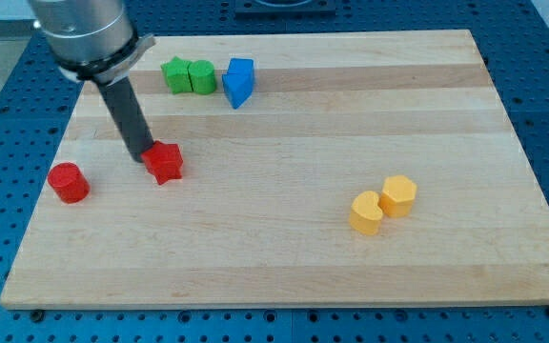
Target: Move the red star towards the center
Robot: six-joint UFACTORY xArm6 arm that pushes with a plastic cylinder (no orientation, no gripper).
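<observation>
Pressing against the red star (165, 163) from its upper-left, my tip (147, 155), a bare rod with no hand to open or close, looks set for a rightward push across the worktop (284, 248) toward centre.

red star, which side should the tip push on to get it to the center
Push on the red star's upper-left face, coming from the view's left. My tip already sits against that side, and the board's center lies to the view's right. Aim at the middle of that face, since its points could make it spin.
</observation>
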